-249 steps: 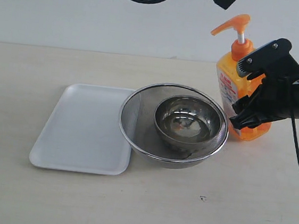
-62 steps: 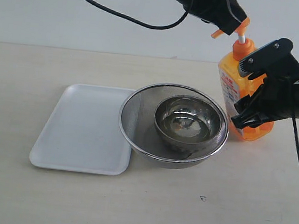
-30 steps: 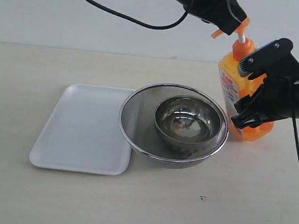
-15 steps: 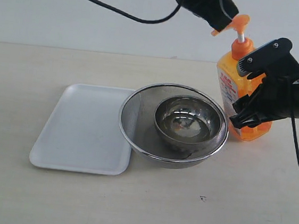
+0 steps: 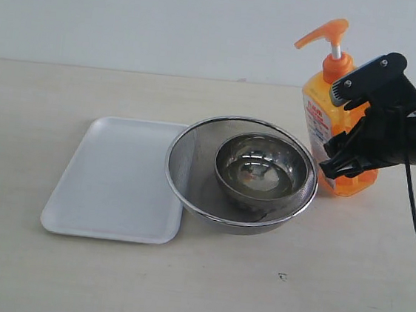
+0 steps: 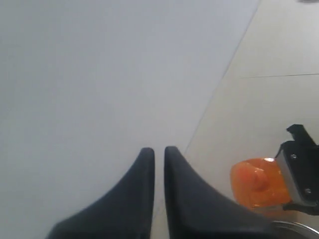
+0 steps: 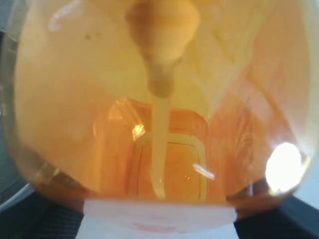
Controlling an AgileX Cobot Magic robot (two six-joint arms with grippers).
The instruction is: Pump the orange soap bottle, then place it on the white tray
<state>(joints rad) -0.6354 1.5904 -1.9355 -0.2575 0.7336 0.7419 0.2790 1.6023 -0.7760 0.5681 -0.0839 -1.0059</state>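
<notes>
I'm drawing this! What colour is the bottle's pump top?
The pump head is orange; the exterior view shows it best.

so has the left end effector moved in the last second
Yes: the left end effector rose off the pump head of the orange soap bottle, out of the exterior view.

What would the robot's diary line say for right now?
right gripper: shut on orange soap bottle | bottle: upright on table beside strainer | left gripper: fingers together, off pump | white tray: no bottle yet
</notes>
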